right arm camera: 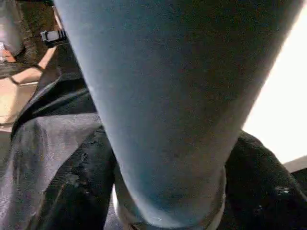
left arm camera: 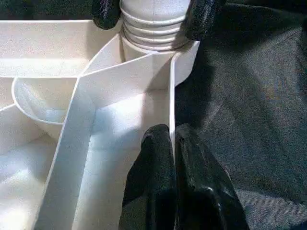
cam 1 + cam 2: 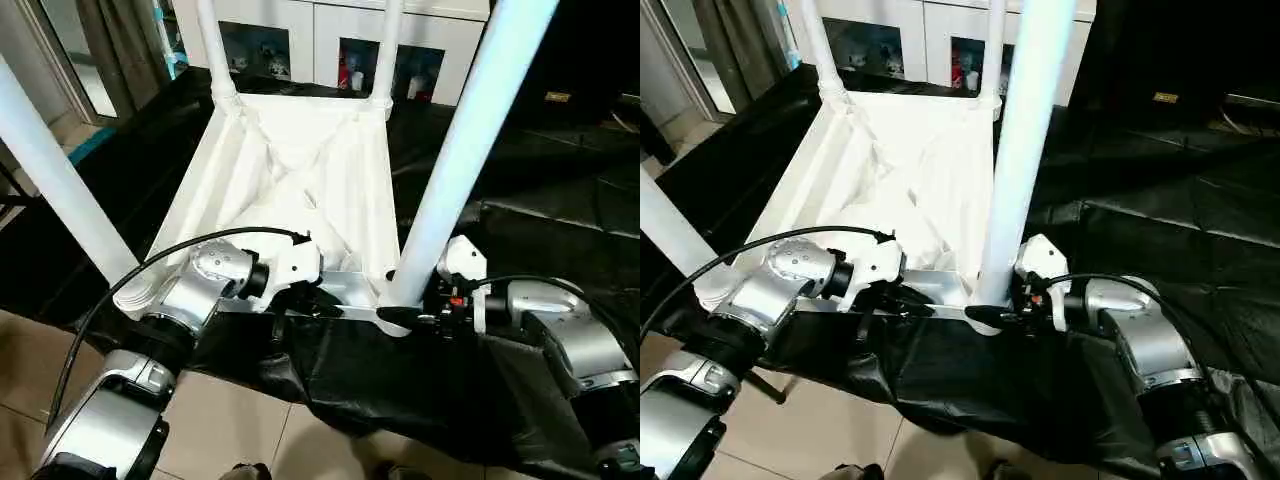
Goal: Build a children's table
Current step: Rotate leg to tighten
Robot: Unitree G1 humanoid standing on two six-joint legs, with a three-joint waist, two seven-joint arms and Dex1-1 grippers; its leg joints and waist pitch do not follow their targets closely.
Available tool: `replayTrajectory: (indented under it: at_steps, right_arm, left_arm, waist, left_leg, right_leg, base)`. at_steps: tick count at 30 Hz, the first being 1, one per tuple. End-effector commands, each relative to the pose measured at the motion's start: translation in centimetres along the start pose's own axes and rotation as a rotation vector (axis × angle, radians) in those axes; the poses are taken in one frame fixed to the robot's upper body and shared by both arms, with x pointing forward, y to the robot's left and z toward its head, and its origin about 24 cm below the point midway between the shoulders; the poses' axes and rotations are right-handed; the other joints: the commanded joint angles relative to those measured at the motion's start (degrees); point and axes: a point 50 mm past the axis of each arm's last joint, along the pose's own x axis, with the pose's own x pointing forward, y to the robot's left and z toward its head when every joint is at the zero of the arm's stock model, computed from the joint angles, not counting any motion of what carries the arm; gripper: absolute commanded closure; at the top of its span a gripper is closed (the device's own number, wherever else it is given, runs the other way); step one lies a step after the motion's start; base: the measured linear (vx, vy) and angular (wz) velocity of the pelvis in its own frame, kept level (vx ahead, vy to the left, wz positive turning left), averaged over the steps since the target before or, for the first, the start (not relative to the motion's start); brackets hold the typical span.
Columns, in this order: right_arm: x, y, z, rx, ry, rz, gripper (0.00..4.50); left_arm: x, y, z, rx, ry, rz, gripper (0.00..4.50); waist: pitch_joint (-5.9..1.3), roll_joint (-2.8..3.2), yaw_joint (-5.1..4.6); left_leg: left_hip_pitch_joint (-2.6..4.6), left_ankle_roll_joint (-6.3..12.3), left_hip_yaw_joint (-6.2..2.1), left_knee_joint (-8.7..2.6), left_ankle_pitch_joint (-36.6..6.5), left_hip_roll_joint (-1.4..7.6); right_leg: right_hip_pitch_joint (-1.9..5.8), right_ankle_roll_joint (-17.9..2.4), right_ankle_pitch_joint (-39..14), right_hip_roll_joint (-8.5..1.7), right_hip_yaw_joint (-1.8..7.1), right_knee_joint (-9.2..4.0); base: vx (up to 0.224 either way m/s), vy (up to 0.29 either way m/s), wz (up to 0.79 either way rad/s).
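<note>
Leg [image 3: 455,170] upright in near-right socket; right hand [image 2: 152,17] straddles its base, grip uncertain. Left hand [image 2: 172,143] pinches rim [image 2: 171,96].

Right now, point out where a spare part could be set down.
Free: the black sheet right of the table top, and tiled floor in front. Crowded: the near edge, where the left hand pinches the rim and the right hand flanks the near right leg.

Black sheeting [image 3: 560,230] over tan floor tiles [image 3: 230,420], white glass-doored cabinet [image 3: 330,30] behind, grey curtain [image 3: 115,40] alongside.
</note>
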Motion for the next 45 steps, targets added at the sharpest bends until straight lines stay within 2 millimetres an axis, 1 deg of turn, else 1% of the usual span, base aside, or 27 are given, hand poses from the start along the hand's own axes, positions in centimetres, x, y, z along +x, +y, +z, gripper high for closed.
replayTrajectory:
  at_steps: [1, 5, 8, 10, 11, 12, 14, 15, 16, 17, 18, 20, 21, 23, 25, 28, 29, 30, 31, 32, 36, 37, 38, 39, 40, 43, 45]
  right_arm:
    - [-0.1, 0.1, -0.3, 0.007, 0.008, -0.013, 1.77]
    - [0.2, 0.1, -0.6, 0.048, -0.012, -0.060, 1.81]
    - [1.0, -0.5, -1.3, 0.112, -0.028, -0.225, 1.83]
    - [1.5, -0.9, -1.6, 0.145, -0.038, -0.311, 1.83]
    - [2.3, -1.3, -1.9, 0.201, -0.061, -0.415, 1.83]
    - [2.6, -1.4, -1.9, 0.219, -0.067, -0.447, 1.83]
    - [3.6, -1.8, -2.0, 0.277, -0.089, -0.557, 1.84]
    - [4.6, -1.9, -1.8, 0.326, -0.111, -0.618, 1.84]
    - [6.2, -1.7, -1.4, 0.341, -0.115, -0.656, 1.84]
    - [7.2, -1.4, -0.9, 0.328, -0.114, -0.648, 1.84]
    - [7.2, -1.4, -0.9, 0.328, -0.114, -0.648, 1.84]
    - [8.2, -1.0, -0.4, 0.276, -0.107, -0.632, 1.84]
    - [8.8, -0.5, 0.2, 0.263, -0.145, -0.568, 1.49]
    - [8.8, -0.4, 0.3, 0.268, -0.164, -0.549, 1.14]
    - [8.6, -0.3, 0.6, 0.275, -0.188, -0.503, 1.04]
    - [8.0, -0.2, 0.8, 0.238, -0.184, -0.435, 0.69]
    - [7.7, -0.2, 0.8, 0.226, -0.183, -0.414, 0.69]
    - [7.0, -0.1, 0.9, 0.196, -0.179, -0.354, 0.69]
    - [6.8, -0.1, 0.9, 0.188, -0.178, -0.338, 0.69]
    - [5.4, 0.0, 1.0, 0.146, -0.161, -0.249, 0.69]
    - [3.0, 0.2, 0.8, 0.103, -0.115, -0.124, 0.69]
    - [2.6, 0.2, 0.8, 0.097, -0.106, -0.108, 0.69]
    - [2.1, 0.2, 0.7, 0.088, -0.092, -0.091, 0.69]
    - [1.7, 0.2, 0.6, 0.080, -0.079, -0.077, 0.69]
    - [1.0, 0.1, 0.5, 0.075, -0.058, -0.060, 0.69]
    - [0.0, -0.1, 0.3, 0.057, -0.022, -0.042, 0.69]
    - [-0.5, 0.0, 0.2, 0.053, -0.005, -0.026, 0.69]
  left_arm:
    - [-0.1, 0.0, -0.2, -0.015, -0.021, 0.011, 4.50]
    - [0.0, 0.7, -0.1, -0.040, -0.024, 0.090, 4.50]
    - [0.4, 1.7, 0.2, -0.085, -0.034, 0.205, 4.50]
    - [0.7, 2.1, 0.5, -0.110, -0.043, 0.254, 4.50]
    - [1.3, 2.5, 0.8, -0.129, -0.047, 0.307, 4.50]
    - [1.5, 2.7, 0.9, -0.134, -0.048, 0.323, 4.50]
    - [2.5, 2.9, 1.4, -0.146, -0.047, 0.361, 4.50]
    - [3.3, 3.0, 1.7, -0.149, -0.046, 0.385, 4.50]
    - [4.4, 3.0, 2.3, -0.154, -0.052, 0.405, 4.50]
    - [5.1, 2.9, 2.6, -0.153, -0.059, 0.406, 4.50]
    - [5.1, 2.9, 2.6, -0.153, -0.059, 0.406, 4.50]
    - [5.7, 2.7, 2.9, -0.146, -0.067, 0.394, 4.50]
    - [6.0, 2.5, 3.0, -0.139, -0.073, 0.376, 4.50]
    - [6.1, 2.3, 3.0, -0.136, -0.077, 0.362, 4.50]
    - [6.0, 2.1, 2.8, -0.122, -0.077, 0.335, 4.50]
    - [5.6, 1.8, 2.4, -0.101, -0.069, 0.291, 4.50]
    - [5.4, 1.7, 2.3, -0.096, -0.067, 0.278, 4.50]
    - [4.9, 1.4, 2.1, -0.076, -0.066, 0.237, 4.50]
    - [4.8, 1.4, 2.0, -0.070, -0.066, 0.226, 4.50]
    - [4.1, 1.0, 1.6, -0.043, -0.047, 0.166, 4.50]
    - [2.9, 0.4, 1.0, -0.017, -0.037, 0.061, 4.50]
    - [2.7, 0.3, 1.0, -0.014, -0.043, 0.043, 4.50]
    - [2.5, 0.2, 1.0, -0.014, -0.048, 0.022, 4.50]
    - [2.3, 0.0, 1.0, -0.013, -0.057, -0.002, 4.50]
    - [1.8, -0.2, 0.9, -0.017, -0.070, -0.031, 4.50]
    - [1.1, -0.3, 0.6, -0.021, -0.066, -0.058, 4.50]
    - [0.7, -0.3, 0.4, -0.020, -0.054, -0.068, 4.50]
  waist:
    - [-4.21, -0.72, 0.21]
    - [-4.14, -0.81, 0.26]
    - [-4.03, -0.87, -0.08]
    - [-3.90, -0.81, -0.23]
    - [-3.90, -0.85, -0.47]
    - [-3.79, -0.86, -0.69]
    - [-3.80, -0.81, -1.15]
    - [-3.71, -0.75, -1.45]
    - [-3.67, -0.66, -1.67]
    - [-3.69, -0.69, -1.73]
    - [-3.64, -0.70, -1.75]
    - [-3.62, -0.44, -1.49]
    - [-3.57, -0.55, -1.60]
    - [-3.58, -0.46, -1.58]
    - [-3.59, -0.72, -1.70]
    - [-3.67, -0.70, -1.59]
    - [-3.64, -0.72, -1.48]
    - [-3.73, -0.84, -1.34]
    - [-3.68, -0.78, -1.34]
    - [-3.81, -0.59, -1.21]
    - [-4.01, -0.55, -0.84]
    - [-4.04, -0.26, -0.29]
    - [-4.12, -0.18, -0.20]
    - [-4.32, -0.31, 0.05]
    - [-4.34, -0.17, 0.43]
    - [-4.55, -0.19, 0.69]
    - [-4.37, -0.27, 0.79]
  left_leg:
    - [1.37, 5.88, -0.94, -3.57, -12.2, 2.62]
    - [1.41, 5.43, -0.91, -3.61, -12.8, 2.55]
    - [1.29, 4.25, -1.13, -3.85, -14.3, 2.36]
    - [1.49, 3.17, -1.25, -4.00, -16.5, 2.29]
    - [1.47, 2.42, -1.33, -4.04, -17.0, 2.24]
    - [1.48, 1.63, -1.35, -4.11, -18.1, 2.10]
    - [1.41, 0.84, -1.59, -4.32, -18.8, 2.06]
    - [1.76, 0.64, -1.44, -4.29, -20.0, 1.99]
    - [1.98, 0.13, -1.55, -4.32, -21.0, 2.03]
    - [1.77, 0.06, -1.63, -4.37, -20.9, 1.97]
    - [1.63, 0.02, -1.71, -4.46, -20.8, 1.94]
    - [1.98, 0.51, -1.61, -4.46, -21.8, 1.97]
    - [1.85, 0.59, -1.61, -4.53, -22.4, 1.94]
    - [1.81, 0.73, -1.72, -4.66, -22.9, 2.00]
    - [1.59, 0.95, -1.75, -4.70, -22.7, 2.03]
    - [1.55, 1.64, -1.66, -4.62, -21.9, 2.04]
    - [1.54, 2.02, -1.62, -4.61, -21.2, 2.07]
    - [1.32, 2.77, -1.66, -4.57, -20.2, 2.08]
    - [1.31, 3.02, -1.55, -4.53, -19.7, 2.14]
    - [1.54, 3.34, -1.51, -4.45, -19.1, 2.18]
    - [1.44, 4.89, -1.37, -4.17, -15.5, 2.39]
    - [1.70, 5.42, -1.08, -4.01, -14.1, 2.65]
    - [1.70, 5.54, -1.06, -3.95, -13.5, 2.70]
    - [1.43, 5.96, -1.05, -3.76, -11.4, 2.68]
    - [1.69, 6.58, -0.87, -3.62, -10.5, 2.74]
    - [1.73, 7.03, -0.76, -3.39, -8.6, 2.71]
    - [1.69, 7.08, -0.63, -3.39, -9.4, 2.65]
  right_leg:
    - [2.87, -14.0, -11.6, -0.90, 1.03, -2.42]
    - [2.83, -13.6, -12.4, -0.92, 1.09, -2.55]
    - [2.81, -12.4, -16.2, -0.99, 1.02, -2.99]
    - [2.57, -11.2, -20.0, -1.08, 1.04, -3.50]
    - [2.44, -10.7, -21.2, -1.06, 1.04, -3.58]
    - [2.13, -10.2, -22.8, -1.02, 1.01, -3.82]
    - [2.24, -9.4, -24.2, -0.98, 0.87, -3.98]
    - [1.77, -8.9, -25.1, -0.80, 0.91, -4.23]
    - [1.64, -8.7, -26.1, -0.88, 0.89, -4.43]
    - [1.81, -8.4, -26.3, -0.90, 0.82, -4.41]
    - [1.89, -8.1, -26.7, -0.90, 0.77, -4.44]
    - [1.57, -7.4, -26.5, -0.81, 0.86, -4.73]
    - [1.72, -7.4, -26.2, -0.78, 0.82, -4.74]
    - [1.85, -7.4, -26.0, -0.80, 0.78, -4.71]
    - [2.00, -7.7, -24.8, -0.80, 0.83, -4.55]
    - [2.14, -8.2, -23.5, -0.88, 0.93, -4.43]
    - [2.23, -8.6, -22.6, -0.93, 0.99, -4.36]
    - [2.69, -8.9, -21.3, -0.96, 0.94, -4.16]
    - [2.52, -9.1, -20.7, -0.98, 1.04, -4.12]
    - [2.54, -9.7, -19.6, -0.99, 1.07, -4.08]
    - [3.02, -12.0, -14.4, -1.01, 1.04, -3.33]
    - [2.85, -13.4, -11.8, -0.83, 1.02, -2.98]
    - [2.90, -13.9, -10.6, -0.78, 1.00, -2.73]
    - [3.28, -14.8, -7.8, -0.86, 0.96, -2.17]
    - [3.05, -15.5, -5.9, -0.84, 0.97, -2.05]
    - [3.21, -16.5, -3.1, -0.81, 0.93, -1.57]
    - [3.20, -16.5, -4.1, -0.85, 0.96, -1.72]
  base:
    - [0.000, 0.000, 0.00]
    - [0.000, 0.000, 0.00]
    - [0.000, 0.000, 0.00]
    - [0.000, 0.000, 0.00]
    - [0.000, 0.000, 0.00]
    - [0.000, 0.000, 0.00]
    - [0.000, 0.000, 0.00]
    - [0.000, 0.000, 0.00]
    - [0.000, 0.000, 0.00]
    - [0.000, 0.000, 0.00]
    - [0.000, 0.000, 0.00]
    - [0.000, 0.000, 0.00]
    - [0.000, 0.000, 0.00]
    - [0.000, 0.000, 0.00]
    - [0.000, 0.000, 0.00]
    - [0.000, 0.000, 0.00]
    - [0.000, 0.000, 0.00]
    - [0.000, 0.000, 0.00]
    - [0.000, 0.000, 0.00]
    - [0.000, 0.000, 0.00]
    - [0.000, 0.000, 0.00]
    - [0.000, 0.000, 0.00]
    - [0.000, 0.000, 0.00]
    - [0.000, 0.000, 0.00]
    - [0.000, 0.000, 0.00]
    - [0.000, 0.000, 0.00]
    - [0.000, 0.000, 0.00]
